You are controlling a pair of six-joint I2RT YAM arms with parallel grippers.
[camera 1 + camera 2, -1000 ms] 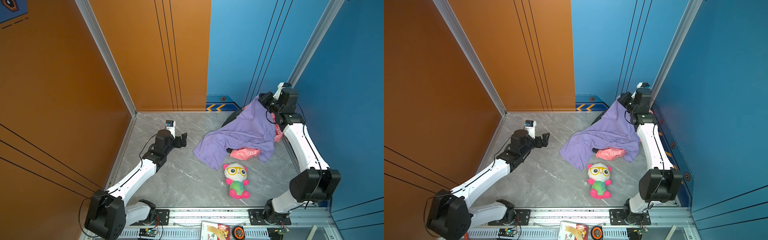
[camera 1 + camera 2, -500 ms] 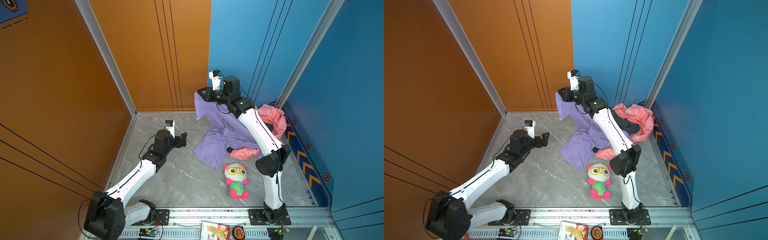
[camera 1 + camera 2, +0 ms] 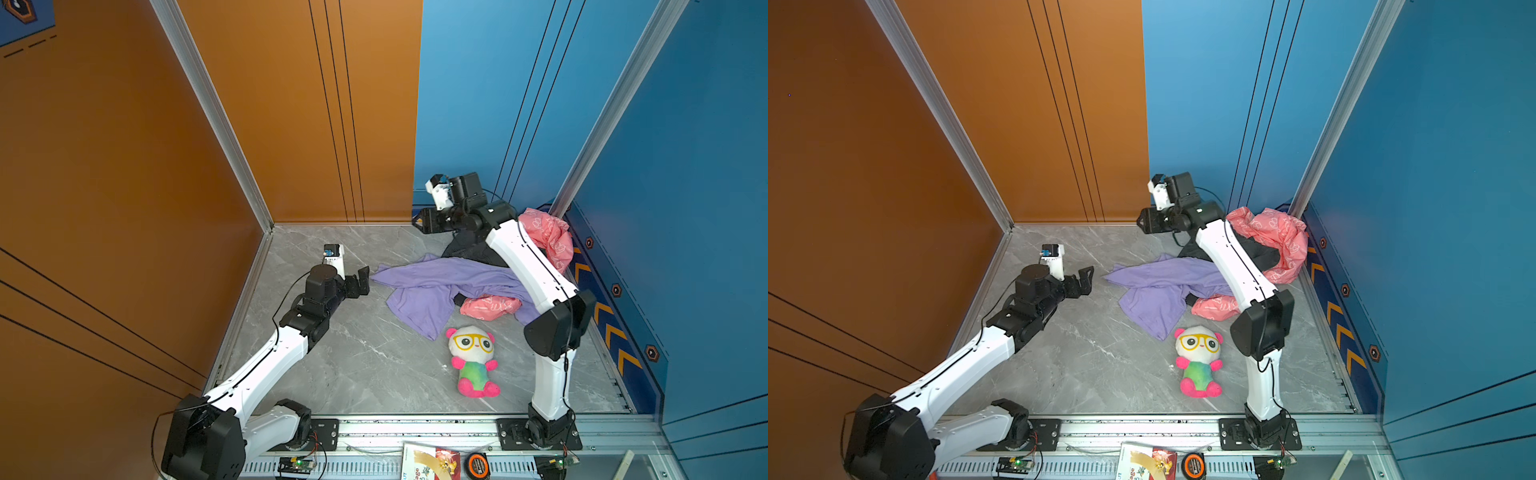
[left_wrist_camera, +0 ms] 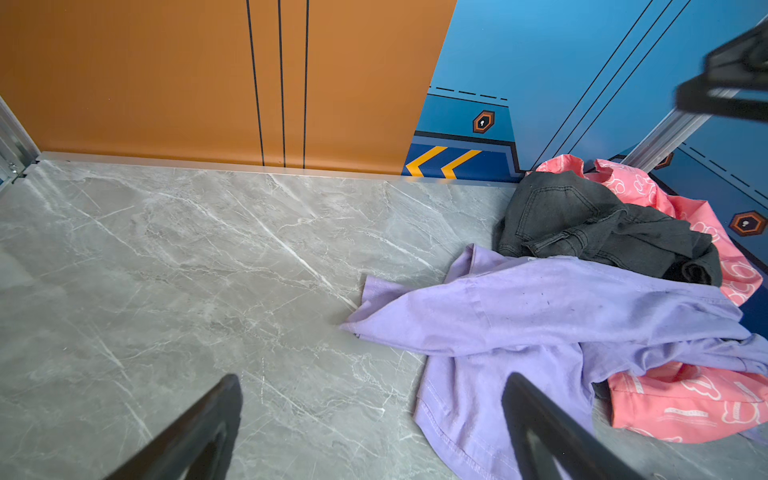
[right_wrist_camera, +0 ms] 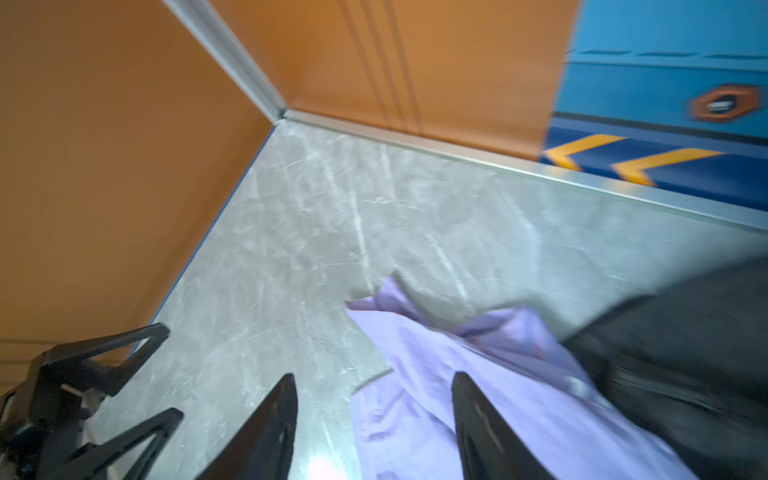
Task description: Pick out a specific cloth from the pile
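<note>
Since a second ago my right gripper [image 3: 424, 221] has swung off the pile [image 3: 544, 237] and dropped the cloth [image 3: 432, 286]; its jaws are partly open, empty; the cloth lies just behind the panda [image 3: 473, 361]; my left gripper [image 3: 362, 282] is wide open, empty; next, I think, it drags the cloth clear.

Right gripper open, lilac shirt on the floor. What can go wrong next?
1. The lilac cloth lies overlapping the pink cloth and against the dark grey garment; a grasp may drag those along.
2. The right gripper is open, empty and raised; its descent may pinch two layers.
3. The plush panda sits near the hem; a forward pull could shove it.
</note>
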